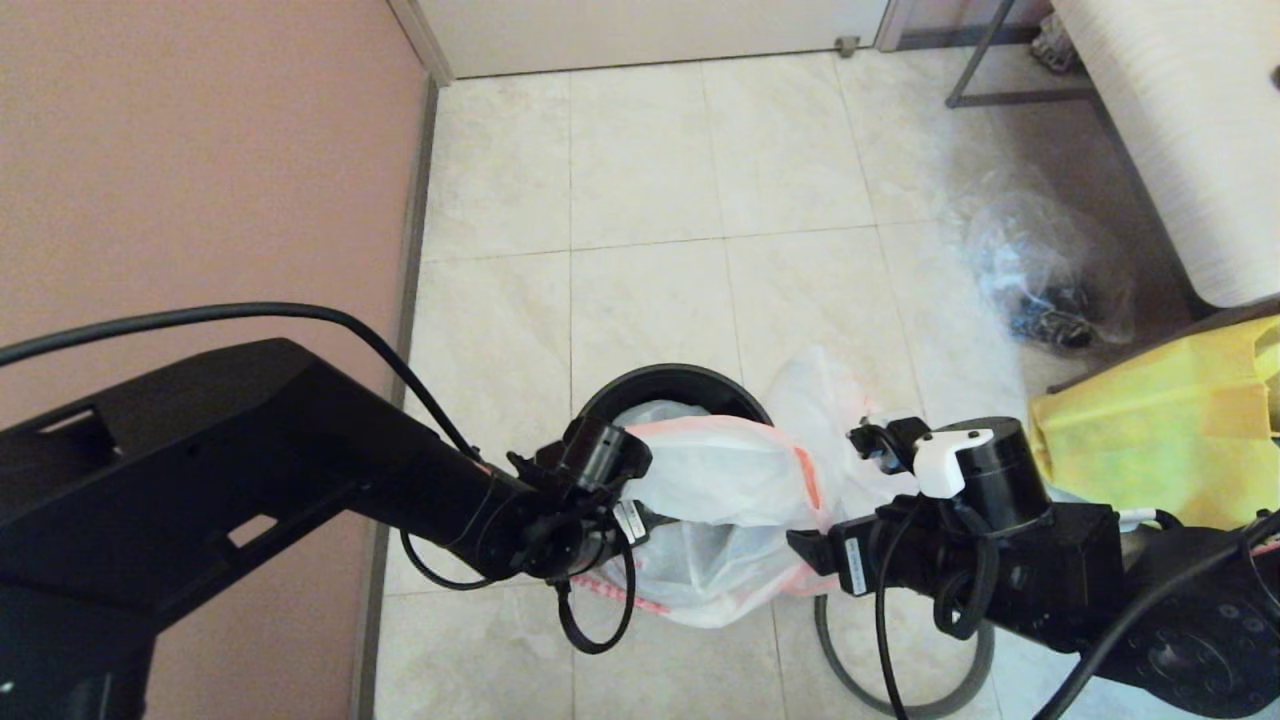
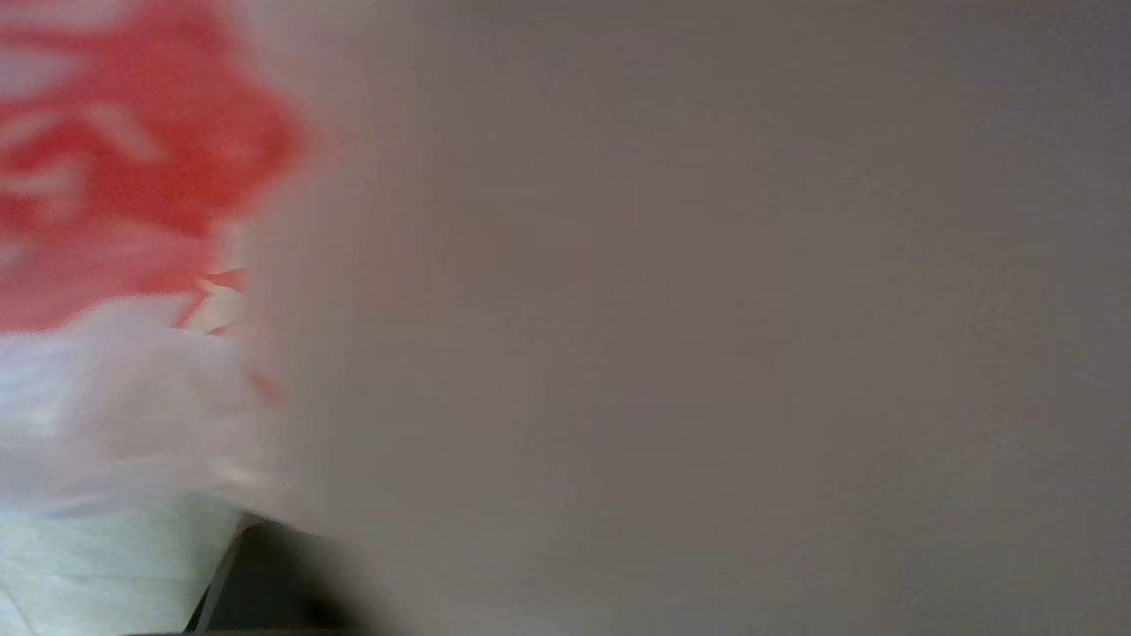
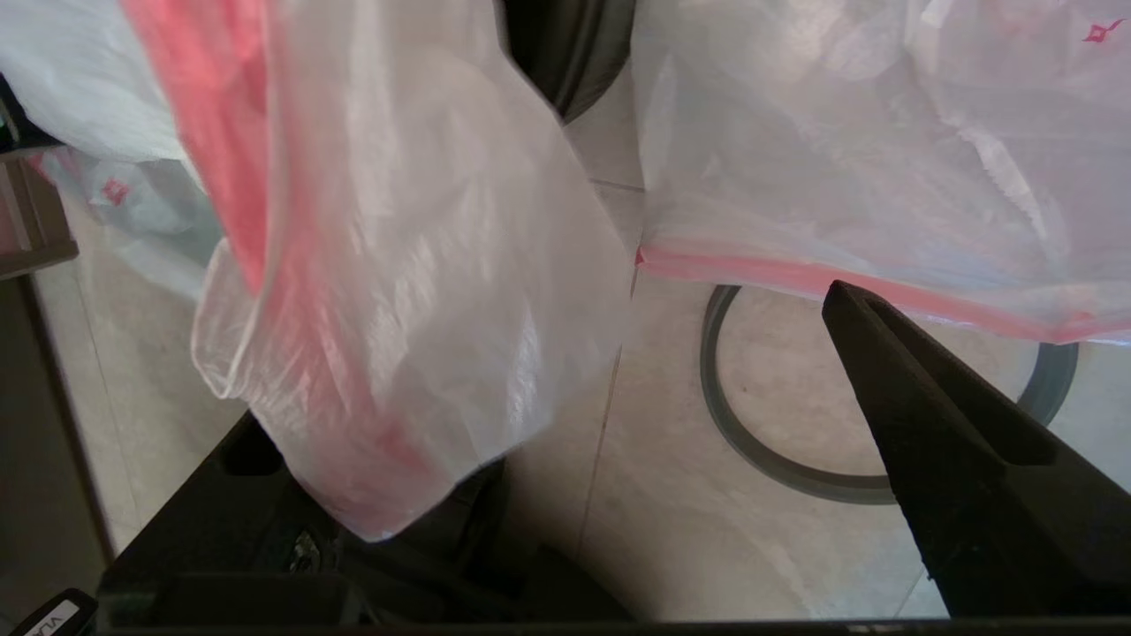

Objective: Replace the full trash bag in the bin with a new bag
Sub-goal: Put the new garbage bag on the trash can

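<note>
Both grippers at new bag point(image 1: 720, 490) over bin point(image 1: 690, 385). Right gripper point(image 1: 805, 545) spread; left gripper point(image 1: 625, 520) state unclear. Hoop point(image 3: 778, 459) on floor.

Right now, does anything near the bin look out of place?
Yes. The bin's grey hoop lies flat on the floor tiles, off the black bin. A clear bag of rubbish also sits on the floor further away. The new bag hangs between both arms, half across the bin.
</note>
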Robot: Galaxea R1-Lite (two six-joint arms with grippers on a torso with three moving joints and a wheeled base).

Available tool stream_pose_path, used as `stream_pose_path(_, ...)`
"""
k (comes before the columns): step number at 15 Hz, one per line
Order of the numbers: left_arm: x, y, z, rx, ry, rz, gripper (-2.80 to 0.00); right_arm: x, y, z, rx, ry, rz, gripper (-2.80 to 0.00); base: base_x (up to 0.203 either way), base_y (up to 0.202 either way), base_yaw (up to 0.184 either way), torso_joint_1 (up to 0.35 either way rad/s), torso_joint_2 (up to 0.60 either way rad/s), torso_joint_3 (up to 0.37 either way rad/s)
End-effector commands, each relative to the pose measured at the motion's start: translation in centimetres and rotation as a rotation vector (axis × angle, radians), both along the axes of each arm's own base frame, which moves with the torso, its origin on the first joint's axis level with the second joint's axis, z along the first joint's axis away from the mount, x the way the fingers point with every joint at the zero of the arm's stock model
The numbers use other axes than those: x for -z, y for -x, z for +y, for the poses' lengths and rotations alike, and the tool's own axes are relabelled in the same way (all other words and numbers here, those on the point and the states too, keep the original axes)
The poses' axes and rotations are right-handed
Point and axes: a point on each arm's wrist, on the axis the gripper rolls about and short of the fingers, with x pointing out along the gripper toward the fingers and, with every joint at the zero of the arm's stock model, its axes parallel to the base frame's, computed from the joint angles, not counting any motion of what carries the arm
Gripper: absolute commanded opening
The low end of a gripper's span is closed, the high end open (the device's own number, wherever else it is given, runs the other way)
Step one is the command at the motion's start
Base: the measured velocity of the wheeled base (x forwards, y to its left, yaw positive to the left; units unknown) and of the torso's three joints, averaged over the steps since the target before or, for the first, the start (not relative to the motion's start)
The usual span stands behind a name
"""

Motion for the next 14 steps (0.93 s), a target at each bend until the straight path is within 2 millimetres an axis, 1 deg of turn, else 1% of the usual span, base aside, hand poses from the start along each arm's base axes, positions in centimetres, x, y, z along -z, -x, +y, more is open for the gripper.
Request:
stream_pose_path(1,-0.2,0.0,0.0,-0.006,0.004,-0.007,-2.8,-0.1,0.1,0.1,-0.003,-0.003,-0.004,0.0,0.0,0.0,0.0,0.0,0.0,0.0)
stream_pose_path(4,-1.0,0.1,0.1,-0.008,0.017,-0.025,-2.8,-0.1,0.5,0.6,-0.023,-0.004,-0.003,0.0,0.0,0.0,0.0,0.0,0.0,0.0)
stream_pose_path(7,-1.6,0.1,0.2,-0.009,0.026,-0.037,-2.8,-0.7,2.6,0.8,-0.07,0.025,0.025,0.0,0.0,0.0,0.0,0.0,0.0,0.0)
stream_pose_path(9,-1.6,-0.1,0.6,-0.022,0.026,-0.037,-2.8,-0.8,3.5,0.8,-0.058,0.066,0.033,0.0,0.0,0.0,0.0,0.0,0.0,0.0)
stream_pose_path(12,-1.8,-1.1,2.3,-0.075,0.029,-0.043,-2.8,-1.0,3.8,0.7,-0.044,0.07,0.024,0.0,0.0,0.0,0.0,0.0,0.0,0.0)
stream_pose_path(14,-1.5,-1.3,3.1,-0.097,0.023,-0.033,-2.8,-1.9,4.4,0.7,-0.066,0.046,-0.004,0.0,0.0,0.0,0.0,0.0,0.0,0.0)
